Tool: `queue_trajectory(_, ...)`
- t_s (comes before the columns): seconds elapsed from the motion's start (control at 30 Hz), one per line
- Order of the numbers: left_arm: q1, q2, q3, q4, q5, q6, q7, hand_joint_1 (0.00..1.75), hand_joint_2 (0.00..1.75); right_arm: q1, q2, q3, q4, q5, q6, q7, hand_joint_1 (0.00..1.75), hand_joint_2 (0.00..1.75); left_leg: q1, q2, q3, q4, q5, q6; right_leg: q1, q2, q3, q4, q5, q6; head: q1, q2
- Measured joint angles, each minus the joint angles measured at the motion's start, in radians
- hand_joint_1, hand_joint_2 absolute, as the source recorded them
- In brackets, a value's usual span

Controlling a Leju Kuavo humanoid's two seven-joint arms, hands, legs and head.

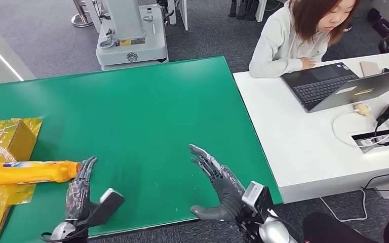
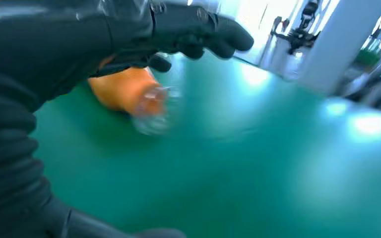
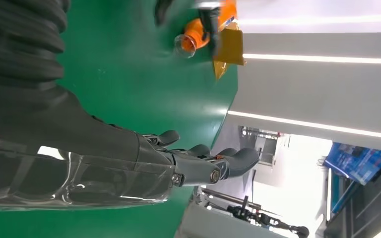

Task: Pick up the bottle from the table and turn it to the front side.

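An orange bottle (image 1: 30, 172) with a clear cap lies on its side at the left of the green table (image 1: 147, 106), partly on yellow wrapping. My left hand (image 1: 79, 188) is next to its cap end, fingers stretched out and reaching the cap, holding nothing. The left wrist view shows the bottle (image 2: 124, 90) just beyond the dark fingers (image 2: 198, 30). My right hand (image 1: 217, 181) hovers open over the table's near right part, palm facing left, far from the bottle. The right wrist view has the bottle (image 3: 198, 32) in the distance past the right hand (image 3: 198, 166).
Yellow wrapped packs (image 1: 7, 136) sit at the table's left edge. A white desk (image 1: 304, 136) to the right carries a laptop and cables, with a person (image 1: 299, 35) seated there. A white machine base (image 1: 131, 45) stands behind the table.
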Motion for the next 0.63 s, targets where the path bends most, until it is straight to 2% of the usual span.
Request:
queue_trajectory(0.07, 0.036, -0.077, 0.085, -0.094, 0.147, 0.000, -0.153, 0.00, 1.75, -0.002, 0.000, 0.002, 0.006, -0.011, -0.006, 0.002, 0.00, 1.75, 0.000, -0.001, -0.002, 0.000, 0.000, 0.001, 0.000, -0.001, -0.001, 0.000, 0.000, 0.001, 0.001, 0.000)
queue_trajectory(0.13, 0.059, -0.149, 0.155, -0.179, 0.112, 0.000, -0.241, 0.00, 1.75, -0.007, 0.001, 0.006, 0.016, -0.021, -0.016, 0.002, 0.00, 1.75, 0.000, -0.001, -0.003, 0.000, -0.001, 0.001, 0.000, -0.001, -0.001, 0.000, 0.000, 0.001, 0.000, 0.000)
queue_trajectory(0.23, 0.084, -0.225, 0.216, -0.312, -0.018, 0.000, -0.286, 0.00, 1.75, -0.013, 0.002, 0.015, 0.034, -0.028, -0.030, 0.001, 0.00, 1.75, 0.000, -0.001, -0.003, 0.000, -0.002, 0.002, 0.000, -0.002, -0.001, 0.000, -0.001, 0.002, 0.000, 0.000)
queue_trajectory(0.33, 0.105, -0.270, 0.224, -0.418, 0.012, 0.000, -0.292, 0.00, 1.75, -0.014, 0.002, 0.023, 0.042, -0.035, -0.052, -0.003, 0.00, 1.75, 0.000, -0.002, -0.003, 0.000, -0.002, 0.003, 0.000, -0.003, -0.002, -0.001, -0.001, 0.002, 0.000, 0.000)
queue_trajectory(0.4, 0.113, -0.283, 0.187, -0.477, 0.108, -0.001, -0.292, 0.00, 1.75, -0.003, 0.002, 0.025, 0.042, -0.050, -0.085, -0.012, 0.00, 1.75, 0.000, -0.003, -0.004, 0.001, -0.002, 0.003, 0.000, -0.004, -0.002, -0.001, -0.001, 0.002, 0.000, 0.000)
queue_trajectory(0.47, 0.111, -0.287, 0.105, -0.503, 0.292, -0.019, -0.289, 0.00, 1.75, 0.021, 0.002, 0.023, 0.033, -0.068, -0.129, -0.029, 0.00, 1.75, 0.000, -0.005, -0.004, 0.001, -0.002, 0.003, 0.000, -0.006, -0.002, -0.001, -0.002, 0.002, 0.000, 0.000)
queue_trajectory(0.57, 0.111, -0.286, -0.039, -0.512, 0.600, -0.093, -0.256, 0.00, 1.75, 0.068, 0.003, 0.020, 0.004, -0.088, -0.201, -0.053, 0.00, 1.75, 0.000, -0.005, -0.006, 0.001, -0.002, 0.003, 0.000, -0.006, -0.002, -0.001, -0.002, 0.003, 0.000, 0.000)
queue_trajectory(0.63, 0.109, -0.283, -0.094, -0.513, 0.679, -0.135, -0.241, 0.00, 1.75, 0.086, 0.004, 0.018, -0.008, -0.095, -0.226, -0.058, 0.00, 1.75, 0.000, -0.005, -0.007, 0.001, -0.002, 0.003, 0.000, -0.006, -0.003, -0.001, -0.002, 0.003, 0.000, 0.000)
